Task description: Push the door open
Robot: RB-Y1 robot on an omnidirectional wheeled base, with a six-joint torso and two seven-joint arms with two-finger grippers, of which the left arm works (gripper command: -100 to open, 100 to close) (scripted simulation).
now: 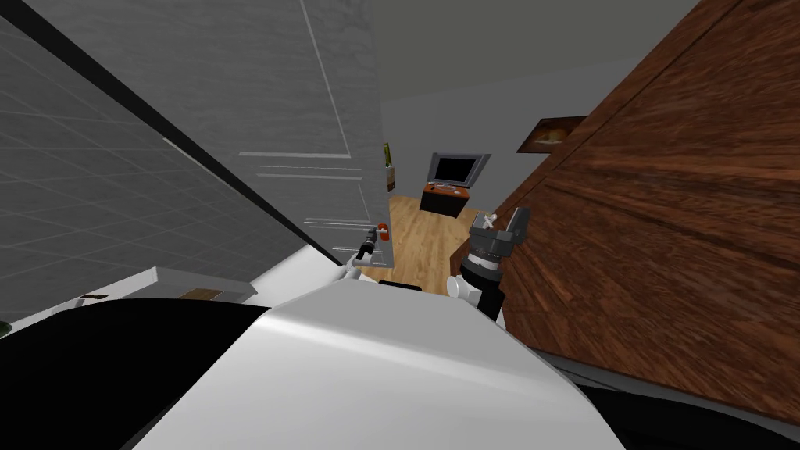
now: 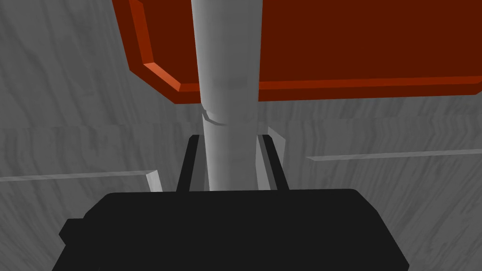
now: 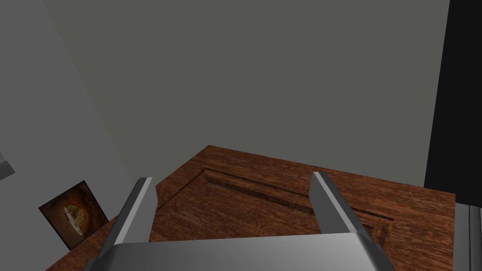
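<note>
We stand close to a grey door (image 1: 258, 94) that rises on our left, its free edge near the middle of the head view. Our left gripper (image 1: 366, 248) is at that edge, and its wrist view shows the two fingers pressed against the sides of a grey round handle (image 2: 229, 56), which comes out of a red plate (image 2: 353, 42) on the door. Our right gripper (image 1: 491, 223) is held up beside a brown wooden door (image 1: 664, 234) on our right, touching nothing, its fingers wide apart. Between the two doors a gap shows a room with a wooden floor (image 1: 418, 242) and a television (image 1: 457, 168). We judge the grey door to be the one to push. It looks partly open, the handle is in our grip, and the rest of the swing is left to do.
</note>
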